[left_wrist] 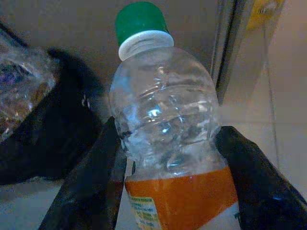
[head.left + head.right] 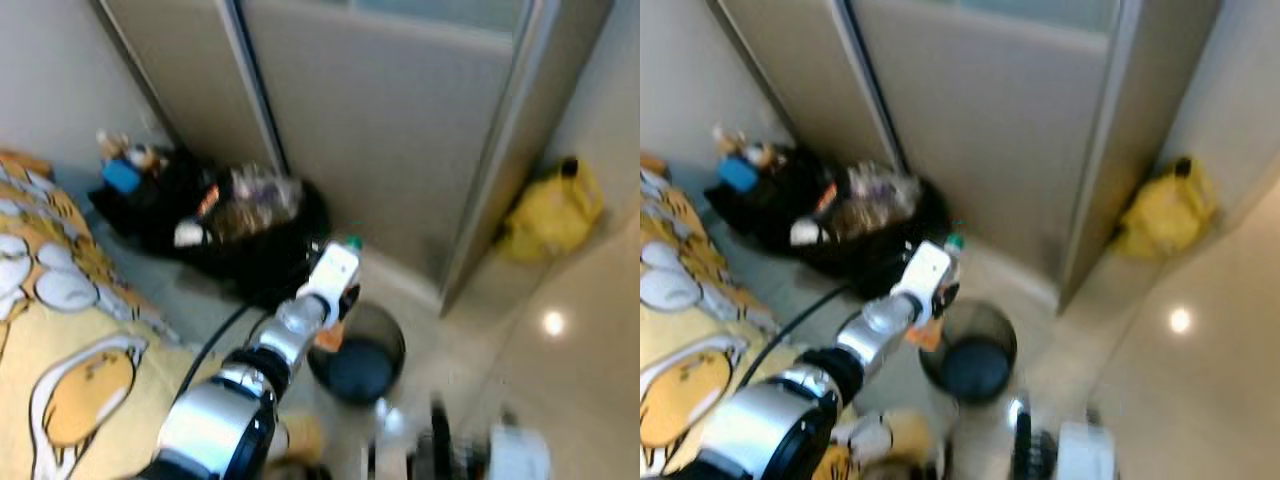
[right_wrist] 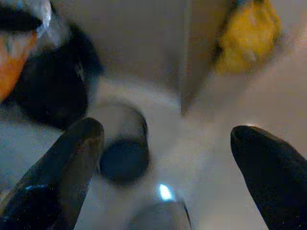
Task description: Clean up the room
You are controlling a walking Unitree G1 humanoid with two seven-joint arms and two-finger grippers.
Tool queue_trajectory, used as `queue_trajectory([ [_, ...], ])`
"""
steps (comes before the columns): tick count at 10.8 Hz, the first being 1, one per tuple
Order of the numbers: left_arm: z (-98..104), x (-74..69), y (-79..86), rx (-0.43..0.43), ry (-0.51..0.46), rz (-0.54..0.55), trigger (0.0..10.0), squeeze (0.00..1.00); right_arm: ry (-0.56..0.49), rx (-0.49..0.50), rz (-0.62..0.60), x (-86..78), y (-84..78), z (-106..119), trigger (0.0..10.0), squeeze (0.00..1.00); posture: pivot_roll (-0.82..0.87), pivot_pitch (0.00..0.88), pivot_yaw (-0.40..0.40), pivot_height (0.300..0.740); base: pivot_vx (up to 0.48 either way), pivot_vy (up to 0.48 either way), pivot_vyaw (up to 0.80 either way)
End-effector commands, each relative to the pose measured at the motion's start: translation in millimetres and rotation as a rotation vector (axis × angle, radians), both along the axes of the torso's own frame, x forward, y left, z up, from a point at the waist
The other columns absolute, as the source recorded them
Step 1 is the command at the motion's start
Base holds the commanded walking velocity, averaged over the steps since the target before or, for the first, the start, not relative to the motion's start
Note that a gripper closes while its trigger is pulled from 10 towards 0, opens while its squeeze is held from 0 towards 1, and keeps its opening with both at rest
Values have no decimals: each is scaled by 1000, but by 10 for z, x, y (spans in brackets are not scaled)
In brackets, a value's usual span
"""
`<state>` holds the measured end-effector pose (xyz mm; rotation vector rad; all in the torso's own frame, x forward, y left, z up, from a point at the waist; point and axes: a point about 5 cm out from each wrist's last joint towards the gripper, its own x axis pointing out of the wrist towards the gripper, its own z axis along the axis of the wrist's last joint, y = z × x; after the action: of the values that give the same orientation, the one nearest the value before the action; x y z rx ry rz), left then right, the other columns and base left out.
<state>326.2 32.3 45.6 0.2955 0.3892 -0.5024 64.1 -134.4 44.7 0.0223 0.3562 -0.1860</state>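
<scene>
I have the clear bottle (image 1: pixel 165 124), green cap and orange label, clamped in my left hand (image 1: pixel 168 191), held just above the black waste bin's (image 2: pixel 385 335) rim. It isn't dropped yet. My right hand (image 3: pixel 168 172) hangs with fingers apart. Blurry, but the black bag (image 2: pixel 250 235) looks full of litter left to clear.

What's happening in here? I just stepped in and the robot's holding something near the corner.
The robot's left hand is shut on a clear plastic bottle with a green cap and orange label, holding it out above the rim of a small dark waste bin on the floor. Behind it a full black rubbish bag sits against the door, with a yellow bag in the far corner. The right hand is open and empty.
</scene>
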Motion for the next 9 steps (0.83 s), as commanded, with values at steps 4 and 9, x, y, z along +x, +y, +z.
queue_trajectory([
  [4, 375, 104, -376, 58, -213, -120, 10000, 1000, 56, 34, 0, -343, 237, 198, 10000, 0, -474, 398, 175, 740, 0, 0, 0],
  [9, 139, 113, -33, 159, -85, 14, 10000, 1000, 71, 34, 18, -327, 243, 185, 10000, 0, -437, 386, 172, 740, 0, 0, 0],
])
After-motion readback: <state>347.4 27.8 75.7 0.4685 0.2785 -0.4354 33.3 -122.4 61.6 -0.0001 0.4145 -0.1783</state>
